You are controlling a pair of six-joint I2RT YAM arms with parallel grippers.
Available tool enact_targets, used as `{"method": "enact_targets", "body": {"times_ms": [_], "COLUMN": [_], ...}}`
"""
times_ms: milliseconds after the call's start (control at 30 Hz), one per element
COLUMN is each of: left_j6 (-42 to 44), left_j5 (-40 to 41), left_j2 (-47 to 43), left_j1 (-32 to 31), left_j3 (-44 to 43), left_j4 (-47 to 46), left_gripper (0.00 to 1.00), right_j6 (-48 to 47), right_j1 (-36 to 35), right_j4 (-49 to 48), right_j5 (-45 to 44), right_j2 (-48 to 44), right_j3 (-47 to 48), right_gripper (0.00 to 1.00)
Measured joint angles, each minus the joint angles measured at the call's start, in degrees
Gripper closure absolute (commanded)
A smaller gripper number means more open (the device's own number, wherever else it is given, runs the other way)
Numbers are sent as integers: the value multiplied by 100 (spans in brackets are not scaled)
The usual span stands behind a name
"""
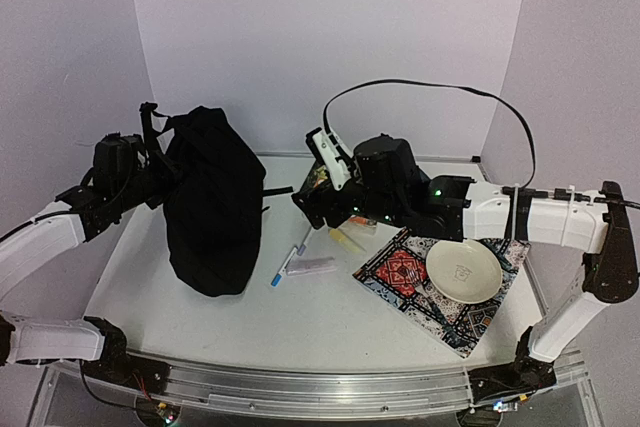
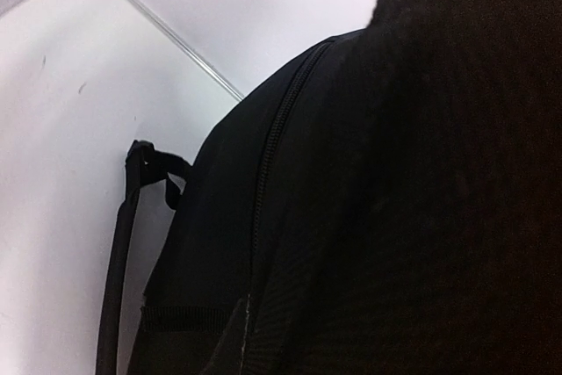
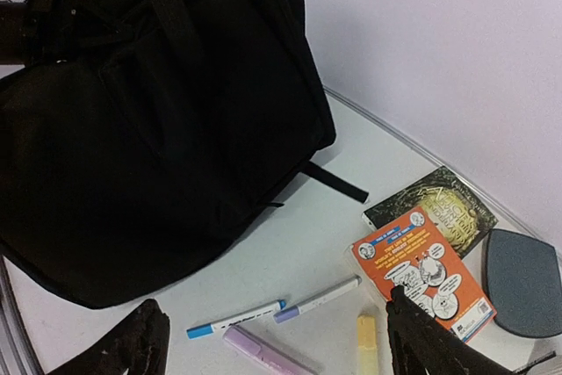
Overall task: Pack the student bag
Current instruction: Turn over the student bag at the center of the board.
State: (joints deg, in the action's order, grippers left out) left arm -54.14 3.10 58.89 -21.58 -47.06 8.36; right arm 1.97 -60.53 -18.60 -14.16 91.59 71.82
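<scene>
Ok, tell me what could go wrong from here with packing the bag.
1. The pens lie close together under the open right gripper; closing could catch two or send one rolling.
2. The soft backpack stands upright with the left gripper apparently pinching its top; a slip could let it slump.
3. The zipper looks closed in the left wrist view, so nothing may go in yet.

A cream plate (image 1: 464, 270) sits on a red-and-black patterned mat (image 1: 400, 272) at the right of the white desk (image 1: 300, 322). Mid-desk lie a blue-capped pen (image 3: 235, 319), a purple-capped pen (image 3: 316, 298), a lilac marker (image 3: 263, 353) and a yellow highlighter (image 3: 366, 340). An orange book (image 3: 430, 271) overlaps a dark gold-printed book (image 3: 439, 204), just beside a flat grey-blue pouch (image 3: 522, 283).
</scene>
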Motion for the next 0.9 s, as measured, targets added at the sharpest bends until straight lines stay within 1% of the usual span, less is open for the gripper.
{"method": "enact_targets", "body": {"times_ms": [100,200,267,300,433,533,600,700,767,800,900], "left_j6": [-571,-964,-1141,-1228,-1504,-1568,-1574,-1391,-1167,-1046,-551], "left_j5": [-64,-136,-144,-139,-61,37,137,320,474,564,747], "left_j2": [2,-49,-206,-346,-1214,-1806,-2139,-2537,-2678,-2704,-2602], "left_j1": [16,17,17,17,17,16,20,26,26,26,26], "left_j3": [400,734,993,1158,1858,2258,2450,2578,2571,2540,2275], "left_j4": [-484,-806,-915,-944,-735,-390,-30,635,1084,1340,2017], "left_gripper": [100,100,100,98,79,59,45,32,19,15,11], "right_j6": [151,258,321,355,461,558,629,755,855,900,1047], "right_j1": [0,0,0,0,0,0,0,0,0,0,0], "right_j4": [-34,-66,-79,-80,-95,-110,-124,-144,-172,-177,-179], "right_j5": [39,112,164,193,355,512,627,787,888,924,1033], "right_j2": [-73,-102,-106,-107,-107,-102,-81,-1,99,154,330], "right_j3": [-128,-174,-183,-184,-185,-185,-185,-185,-185,-185,-185], "right_gripper": [14,14,14,14,14,14,14,14,14,14,14]}}
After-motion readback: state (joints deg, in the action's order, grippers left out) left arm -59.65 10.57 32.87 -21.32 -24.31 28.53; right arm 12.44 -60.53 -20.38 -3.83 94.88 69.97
